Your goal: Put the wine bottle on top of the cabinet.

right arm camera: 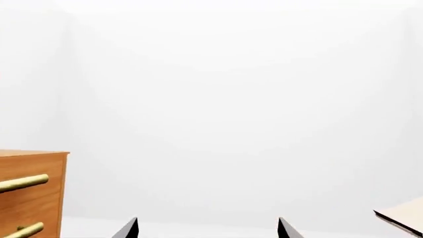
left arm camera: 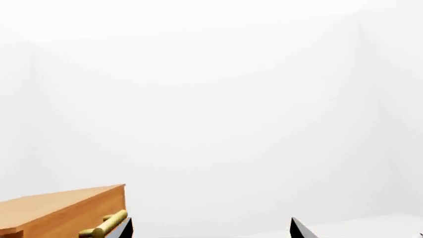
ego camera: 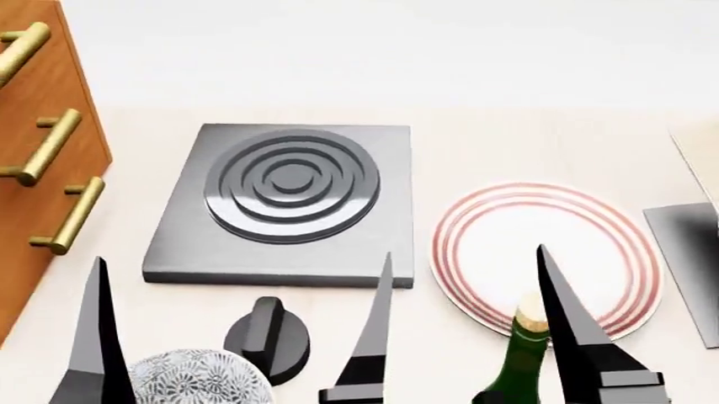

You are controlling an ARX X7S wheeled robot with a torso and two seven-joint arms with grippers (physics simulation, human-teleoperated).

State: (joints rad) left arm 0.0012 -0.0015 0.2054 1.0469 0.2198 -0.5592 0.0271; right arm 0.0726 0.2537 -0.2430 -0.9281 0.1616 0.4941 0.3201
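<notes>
Right gripper (ego camera: 466, 324): jaws wide apart, holding nothing.
Wine bottle (ego camera: 519, 362): upright, cork end up, beside right finger (ego camera: 573, 328).
Cabinet (ego camera: 50, 160): far left.

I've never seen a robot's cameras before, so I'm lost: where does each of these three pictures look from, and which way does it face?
Head view: from the head, down at the table, grey ringed hotplate, dark green wine bottle; both arms' dark finger blades show.
Left wrist view: near the left gripper, facing a white wall; two fingertips show.
Right wrist view: near the right gripper, facing likewise; two fingertips show.
Shared: all three catch the reddish-brown wooden cabinet with brass handles.
</notes>
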